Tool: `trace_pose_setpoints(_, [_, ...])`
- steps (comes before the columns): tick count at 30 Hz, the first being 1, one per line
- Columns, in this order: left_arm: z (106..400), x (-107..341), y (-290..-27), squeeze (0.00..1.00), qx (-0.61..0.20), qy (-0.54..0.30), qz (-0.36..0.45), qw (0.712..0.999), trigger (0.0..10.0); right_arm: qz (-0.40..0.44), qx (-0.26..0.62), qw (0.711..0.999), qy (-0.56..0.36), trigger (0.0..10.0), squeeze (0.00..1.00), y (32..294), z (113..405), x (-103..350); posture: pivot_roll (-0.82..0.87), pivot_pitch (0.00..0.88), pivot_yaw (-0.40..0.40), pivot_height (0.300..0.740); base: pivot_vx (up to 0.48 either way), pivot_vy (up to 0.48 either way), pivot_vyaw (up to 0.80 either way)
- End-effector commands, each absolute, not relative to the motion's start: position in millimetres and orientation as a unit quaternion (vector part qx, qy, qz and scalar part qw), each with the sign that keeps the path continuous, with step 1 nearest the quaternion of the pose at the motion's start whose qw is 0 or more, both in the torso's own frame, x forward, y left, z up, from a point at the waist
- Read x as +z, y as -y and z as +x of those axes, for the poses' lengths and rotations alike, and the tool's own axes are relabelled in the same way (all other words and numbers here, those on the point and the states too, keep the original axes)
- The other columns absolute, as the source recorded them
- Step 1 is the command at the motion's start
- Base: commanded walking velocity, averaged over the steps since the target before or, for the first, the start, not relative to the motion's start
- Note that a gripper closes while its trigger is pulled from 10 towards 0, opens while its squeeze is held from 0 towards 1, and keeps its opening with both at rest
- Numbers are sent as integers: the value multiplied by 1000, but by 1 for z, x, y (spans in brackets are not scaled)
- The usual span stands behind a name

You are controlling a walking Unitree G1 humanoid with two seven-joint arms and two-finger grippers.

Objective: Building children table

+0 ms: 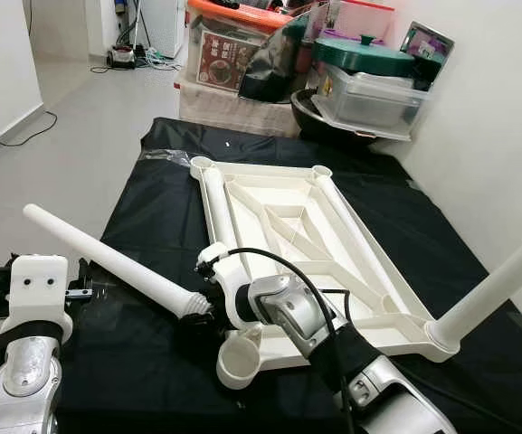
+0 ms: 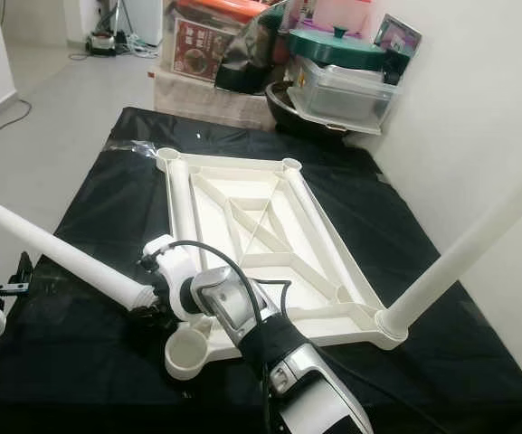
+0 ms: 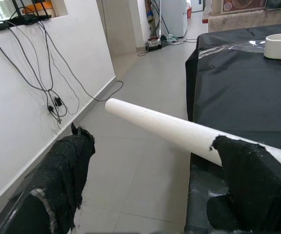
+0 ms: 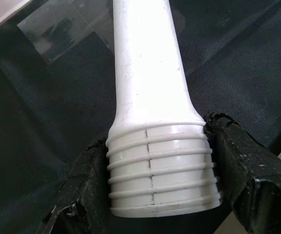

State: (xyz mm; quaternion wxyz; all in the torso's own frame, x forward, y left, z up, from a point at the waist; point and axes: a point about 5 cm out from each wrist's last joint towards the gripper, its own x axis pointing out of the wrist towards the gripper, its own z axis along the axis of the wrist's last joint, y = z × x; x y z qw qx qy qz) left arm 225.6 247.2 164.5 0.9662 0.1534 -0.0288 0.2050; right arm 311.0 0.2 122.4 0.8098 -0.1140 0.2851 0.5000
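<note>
The white tabletop [image 1: 283, 217] lies upside down on a black cloth [image 1: 134, 362]. One white leg [image 1: 496, 289] stands screwed into its near right corner socket, slanting up to the right. My right gripper [image 4: 162, 195] is shut on the threaded end of a second white leg [image 1: 107, 259]; its black fingers [image 4: 82, 190] press both sides of the threads. That end hovers just left of the empty near left socket [image 1: 239, 360]. My left gripper [image 3: 150, 139] is open beside the leg's far end [image 3: 145, 117]. The left arm [image 1: 30, 307] is at the cloth's left edge.
Two white tubes [image 1: 215, 203] lie along the tabletop's long sides. Storage boxes and pots [image 1: 360, 77] are stacked at the back against the white wall [image 1: 505, 136]. Tiled floor [image 1: 80, 136] with cables runs along the left.
</note>
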Motion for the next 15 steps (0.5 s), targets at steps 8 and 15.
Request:
trace_pose_setpoints(8, [229, 168, -245, 0, 189, 37, 154, 969, 10000, 13, 472, 858, -202, 0, 0, 10, 338, 162, 169, 0, -188, 714, 0, 0, 0])
trace_pose_setpoints(15, [232, 180, -235, 0, 149, 68, 93, 982, 10000, 183, 396, 897, -76, 0, 0, 41, 375, 226, 170, 0, -166, 714, 0, 0, 0])
